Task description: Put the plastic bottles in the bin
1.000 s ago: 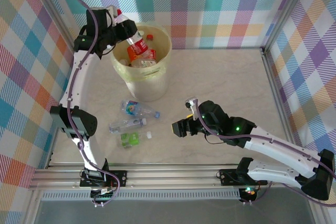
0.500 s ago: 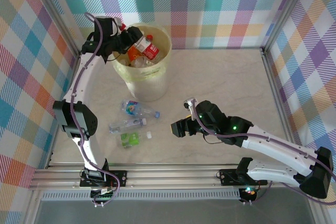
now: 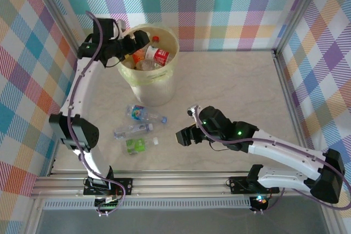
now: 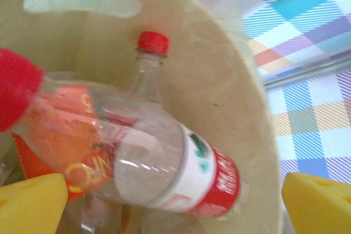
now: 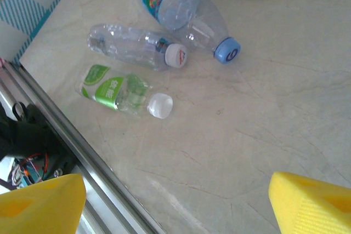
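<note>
Since a second ago, the left end effector (image 3: 134,41) has let go of the red-labelled bottle (image 3: 159,55). Its jaws are now released and spread wide over the rim of the bin (image 3: 175,42). The left wrist view shows that bottle's clear plastic and red cap as it lies slanted in the smooth, pale yellow bin. Behind it a red-capped bottle (image 4: 151,45) leans below an oblong handle slot (image 4: 82,1).

The right end effector (image 3: 184,135) hovers empty with its jaws apart over the marbled worktop (image 3: 236,86). Its wrist view shows three bottles close together: a blue-capped bottle (image 5: 181,9), a white-capped clear bottle (image 5: 134,47) and a crushed green-labelled bottle (image 5: 118,92).
</note>
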Available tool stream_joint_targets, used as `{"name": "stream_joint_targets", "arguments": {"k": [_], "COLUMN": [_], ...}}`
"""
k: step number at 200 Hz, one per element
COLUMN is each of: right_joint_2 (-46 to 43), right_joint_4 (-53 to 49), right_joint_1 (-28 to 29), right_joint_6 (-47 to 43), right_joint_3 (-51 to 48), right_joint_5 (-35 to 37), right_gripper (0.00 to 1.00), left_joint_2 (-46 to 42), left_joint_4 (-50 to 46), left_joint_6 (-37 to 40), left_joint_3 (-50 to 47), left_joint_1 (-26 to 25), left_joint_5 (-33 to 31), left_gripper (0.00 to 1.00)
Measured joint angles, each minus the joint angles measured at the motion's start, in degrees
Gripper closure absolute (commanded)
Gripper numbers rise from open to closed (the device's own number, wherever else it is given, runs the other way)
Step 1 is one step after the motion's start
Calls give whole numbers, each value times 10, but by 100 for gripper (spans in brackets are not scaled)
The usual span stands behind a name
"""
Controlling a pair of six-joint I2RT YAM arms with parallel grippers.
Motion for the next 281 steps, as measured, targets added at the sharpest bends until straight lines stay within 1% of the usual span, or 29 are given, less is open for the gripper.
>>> {"name": "stream_joint_targets", "arguments": {"k": [28, 60, 80, 102, 122, 152, 184, 214, 256, 281], "right_joint_2": [51, 128, 176, 231, 280, 344, 405, 461, 529, 552], "right_joint_4": [1, 0, 0, -2, -12, -34, -53, -65, -88, -91], "right_joint_1": [13, 37, 52, 66, 78, 96, 112, 119, 119, 118], "right_joint_6": [-38, -85, -117, -153, -191, -247, -303, -348, -391, -406], "right_joint_3": [11, 50, 83, 124, 165, 222, 274, 317, 370, 397], "right_joint_5": [-24, -45, -55, -59, -53, -33, -13, 6, 23, 28], "right_gripper": [16, 22, 26, 27, 27, 27, 28, 30, 31, 31], "left_joint_2": [-80, -223, -309, -391, -446, -522, -568, -582, -591, -595], "left_joint_4": [-3, 0, 0, -3, -11, -24, -30, -21, -14, -12], "left_joint_6": [58, 129, 155, 163, 162, 129, 77, 40, 24, 22], "left_joint_3": [-17, -119, -193, -278, -346, -429, -475, -501, -508, -511], "left_joint_1": [3, 3, 3, 3, 3, 3, 3, 3, 3, 3], "left_joint_5": [39, 104, 132, 145, 147, 123, 103, 99, 95, 96], "left_gripper": [0, 0, 0, 0, 0, 0, 0, 0, 0, 0]}}
